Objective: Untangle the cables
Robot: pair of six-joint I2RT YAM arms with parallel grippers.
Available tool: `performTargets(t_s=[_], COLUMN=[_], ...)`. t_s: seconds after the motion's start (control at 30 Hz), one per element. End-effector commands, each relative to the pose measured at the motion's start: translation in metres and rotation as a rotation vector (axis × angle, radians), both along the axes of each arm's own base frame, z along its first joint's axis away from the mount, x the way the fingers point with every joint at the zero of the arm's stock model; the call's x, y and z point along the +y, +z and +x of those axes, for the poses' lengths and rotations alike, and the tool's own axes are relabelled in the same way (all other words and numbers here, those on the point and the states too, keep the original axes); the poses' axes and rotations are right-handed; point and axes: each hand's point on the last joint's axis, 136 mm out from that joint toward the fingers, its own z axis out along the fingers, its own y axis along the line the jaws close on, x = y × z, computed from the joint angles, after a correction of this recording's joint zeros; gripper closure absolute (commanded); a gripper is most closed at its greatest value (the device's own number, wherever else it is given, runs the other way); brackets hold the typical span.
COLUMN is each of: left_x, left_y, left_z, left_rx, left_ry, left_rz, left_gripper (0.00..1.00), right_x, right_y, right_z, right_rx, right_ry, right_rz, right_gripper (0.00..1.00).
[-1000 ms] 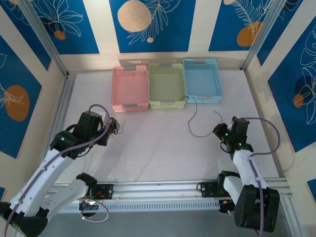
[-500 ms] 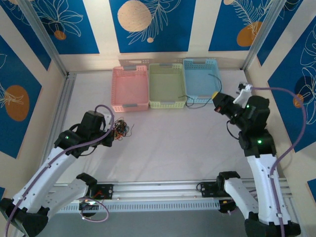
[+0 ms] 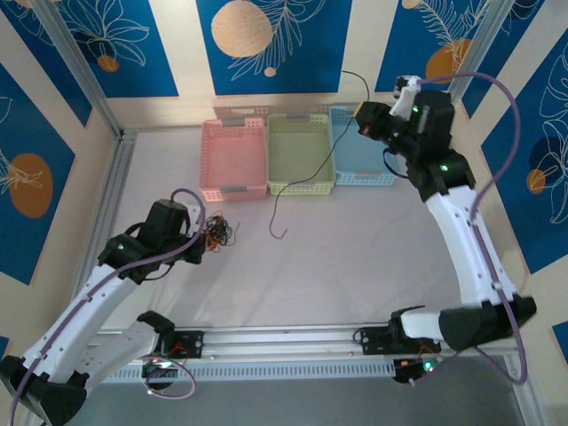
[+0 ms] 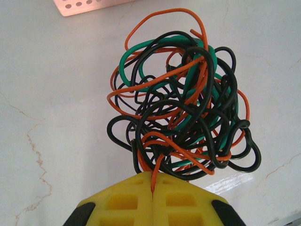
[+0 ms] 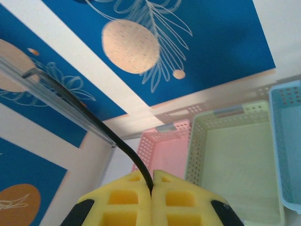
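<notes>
Right pincer (image 5: 152,184) nips black cable (image 5: 127,146) (left pincer (image 4: 152,182): tangle (image 4: 183,103)).

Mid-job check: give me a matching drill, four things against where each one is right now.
1 cable clump
2 black cable
3 pink basket
4 blue basket

A leftmost basket in the row
B pinched by the left gripper
C rightmost basket in the row
D pinched by the raised right gripper

Pairs: 1-B, 2-D, 3-A, 4-C
</notes>
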Motion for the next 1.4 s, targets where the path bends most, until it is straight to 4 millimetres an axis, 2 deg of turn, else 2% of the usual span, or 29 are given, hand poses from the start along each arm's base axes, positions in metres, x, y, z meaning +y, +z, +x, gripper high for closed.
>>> performTargets(t_s=[0.0,0.13,0.23,0.37,0.73,0.83,0.93,1.03,1.13,1.37], left_x=[-0.001,-0.001,0.0,0.001,0.001,0.001,0.0,0.0,0.0,0.0], left_y=[0.005,0.004,0.003,0.003,0.003,0.004,0.004,0.003,0.003,0.004], left_z=[0.003,0.003,0.004,0.004,0.003,0.003,0.003,0.003,0.003,0.003], left_rx=[-0.031,-0.028,-0.029,-0.029,-0.032,-0.031,-0.032,-0.03,-0.031,-0.033], left_ry=[-0.007,-0.008,-0.002,0.004,0.001,-0.002,-0.002,-0.003,-0.001,-0.002], left_rz=[-0.013,-0.011,-0.006,-0.001,-0.005,-0.007,-0.007,-0.006,-0.008,-0.01], left_gripper=[1.0,1.0,1.0,1.0,1.0,1.0,1.0,1.0,1.0,1.0], right_x=[0.005,0.016,0.02,0.024,0.018,0.018,0.023,0.03,0.038,0.057], right_y=[0.01,0.009,0.008,0.022,0.089,0.091,0.079,0.053,0.015,-0.094], right_z=[0.024,0.053,0.068,0.072,0.076,0.086,0.1,0.118,0.134,0.164], right_rx=[-0.063,-0.086,-0.075,-0.094,-0.18,-0.186,-0.155,-0.106,-0.037,0.151], right_ry=[-0.021,-0.032,-0.031,-0.015,-0.006,-0.022,-0.018,-0.016,-0.019,-0.013], right_rz=[-0.034,-0.09,-0.097,-0.079,0.033,0.04,0.037,0.012,-0.013,-0.084], right_gripper=[1.0,1.0,1.0,1.0,1.0,1.0,1.0,1.0,1.0,1.0])
